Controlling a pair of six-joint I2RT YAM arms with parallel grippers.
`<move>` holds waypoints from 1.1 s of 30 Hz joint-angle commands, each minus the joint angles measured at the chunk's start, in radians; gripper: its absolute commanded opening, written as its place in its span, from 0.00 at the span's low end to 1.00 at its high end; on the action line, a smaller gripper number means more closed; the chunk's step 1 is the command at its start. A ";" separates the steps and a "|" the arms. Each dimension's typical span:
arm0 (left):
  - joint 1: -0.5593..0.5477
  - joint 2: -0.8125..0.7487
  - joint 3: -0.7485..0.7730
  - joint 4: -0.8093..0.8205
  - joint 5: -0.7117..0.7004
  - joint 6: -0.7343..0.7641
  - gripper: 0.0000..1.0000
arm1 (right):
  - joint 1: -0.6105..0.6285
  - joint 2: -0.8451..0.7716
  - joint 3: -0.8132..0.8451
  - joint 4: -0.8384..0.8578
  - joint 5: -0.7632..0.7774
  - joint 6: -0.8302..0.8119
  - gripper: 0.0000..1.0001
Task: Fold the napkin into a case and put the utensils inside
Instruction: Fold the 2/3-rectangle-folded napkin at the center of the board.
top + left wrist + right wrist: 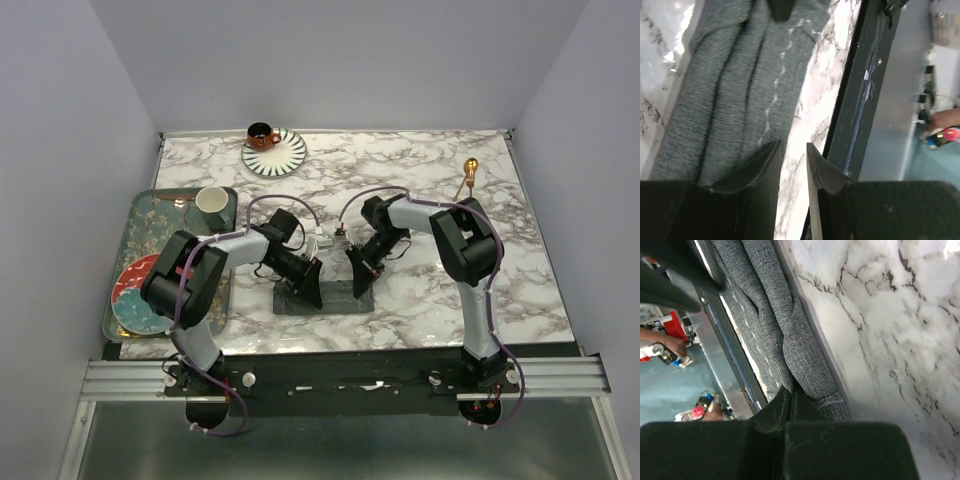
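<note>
The left claw (310,290) and right claw (362,285) crowd the napkin (325,300) at the near edge of the bench (420,170). Marble lies open beyond. A tray (128,232) lines the left side, a cup and saucer (274,153) sit at the far edge, and a utensil (468,175) lies far right.

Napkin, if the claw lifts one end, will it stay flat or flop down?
Probably flop: the napkin is soft woven cloth, lying in wrinkly folds. It's likely light, being so thin. Its rough weave probably won't slip easily.
</note>
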 commanded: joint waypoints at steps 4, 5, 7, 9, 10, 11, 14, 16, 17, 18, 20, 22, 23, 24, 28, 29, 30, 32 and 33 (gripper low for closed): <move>0.064 0.289 0.110 0.048 0.136 -0.098 0.32 | -0.020 0.031 0.014 0.015 0.064 -0.063 0.04; 0.068 0.307 0.118 0.042 0.136 -0.106 0.31 | -0.022 0.028 0.015 0.013 0.069 -0.060 0.10; 0.079 0.352 0.138 0.025 0.145 -0.104 0.27 | -0.037 -0.001 0.020 0.012 0.072 -0.057 0.18; 0.079 0.379 0.147 0.001 0.145 -0.095 0.25 | -0.047 -0.038 0.029 0.004 0.064 -0.047 0.37; 0.081 0.387 0.157 -0.009 0.147 -0.087 0.25 | -0.059 -0.080 0.031 0.000 0.054 -0.039 0.44; 0.081 0.396 0.162 -0.018 0.150 -0.080 0.24 | -0.062 -0.110 0.032 -0.002 0.043 -0.033 0.55; 0.082 0.427 0.185 -0.067 0.153 -0.046 0.22 | -0.067 -0.199 0.031 -0.008 0.041 -0.022 0.66; 0.084 0.442 0.191 -0.088 0.147 -0.034 0.21 | -0.070 -0.239 0.018 -0.005 0.028 -0.005 0.70; 0.085 0.446 0.196 -0.094 0.148 -0.031 0.21 | -0.070 -0.269 0.011 0.009 0.006 0.006 0.70; 0.085 0.449 0.197 -0.098 0.142 -0.031 0.21 | -0.068 -0.286 0.000 0.018 -0.011 0.018 0.70; 0.085 0.452 0.207 -0.102 0.137 -0.029 0.21 | -0.068 -0.317 -0.038 0.058 -0.072 0.068 0.70; 0.085 0.459 0.213 -0.110 0.133 -0.031 0.20 | -0.064 -0.320 -0.070 0.087 -0.126 0.131 0.67; 0.087 0.464 0.225 -0.113 0.133 -0.031 0.21 | -0.053 -0.314 -0.075 0.101 -0.173 0.144 0.64; 0.087 0.473 0.231 -0.121 0.131 -0.031 0.21 | -0.044 -0.299 -0.080 0.102 -0.190 0.150 0.62; 0.091 0.508 0.268 -0.162 0.128 -0.011 0.21 | -0.002 -0.233 -0.106 0.130 -0.230 0.165 0.52; 0.095 0.516 0.286 -0.171 0.128 -0.005 0.21 | 0.002 -0.216 -0.107 0.135 -0.232 0.161 0.51; 0.096 0.527 0.289 -0.186 0.128 0.005 0.21 | 0.001 -0.193 -0.109 0.139 -0.229 0.159 0.50; 0.104 0.536 0.305 -0.200 0.127 0.014 0.21 | 0.001 -0.132 -0.103 0.142 -0.197 0.147 0.50; 0.104 0.544 0.312 -0.219 0.124 0.017 0.22 | -0.001 -0.116 -0.101 0.148 -0.184 0.148 0.49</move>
